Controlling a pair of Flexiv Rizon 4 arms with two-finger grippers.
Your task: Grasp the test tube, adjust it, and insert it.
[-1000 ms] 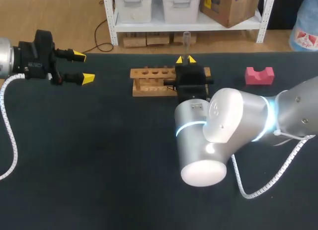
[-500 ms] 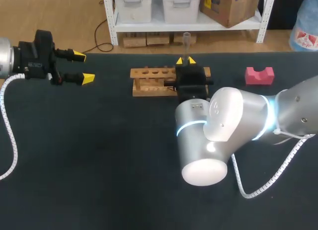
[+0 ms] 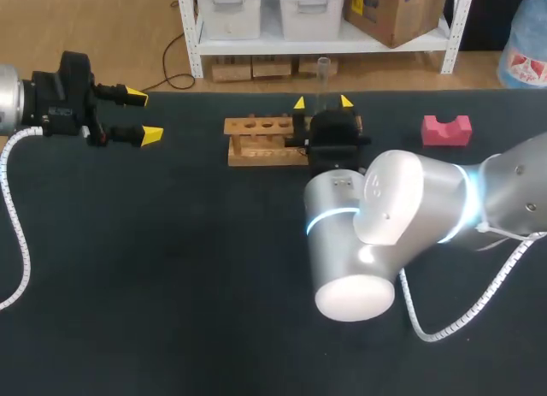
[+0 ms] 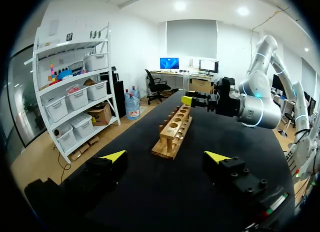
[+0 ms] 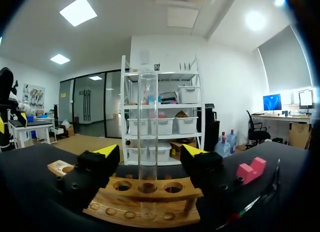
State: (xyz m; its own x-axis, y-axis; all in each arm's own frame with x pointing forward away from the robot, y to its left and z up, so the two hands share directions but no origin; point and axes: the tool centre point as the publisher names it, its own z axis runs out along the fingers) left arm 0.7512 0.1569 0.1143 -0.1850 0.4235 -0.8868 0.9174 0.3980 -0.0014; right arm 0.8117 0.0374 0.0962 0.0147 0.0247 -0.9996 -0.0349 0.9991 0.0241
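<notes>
The test tube (image 5: pixel 147 106) is clear, thin-walled glass. I judge it light, stiff, smooth enough to slip, and likely to crack under a hard squeeze or a sideways knock. The safest hold would be on its bare upper length, above the wooden rack (image 5: pixel 145 199). I would put 1 finger pad on each of 2 opposite sides, press gently, and move it only along its own length.

It stands upright with its long axis vertical, mouth up. Its lower end goes down through the middle of the 3 holes that show between my fingers in the right wrist view. In the head view it is at the top centre of the frame, toward the right end of the rack on the bench (image 3: pixel 171 268), and it rises above my yellow tips.

My right gripper (image 3: pixel 322 102) is released. Its fingers stand apart on either side of the tube, with a gap on each side, grasping nothing. The tube looks seated, so I judge the insertion done.

My left gripper (image 3: pixel 141 115) is in the upper left of the frame, well apart from the rack, spread wide and empty.
</notes>
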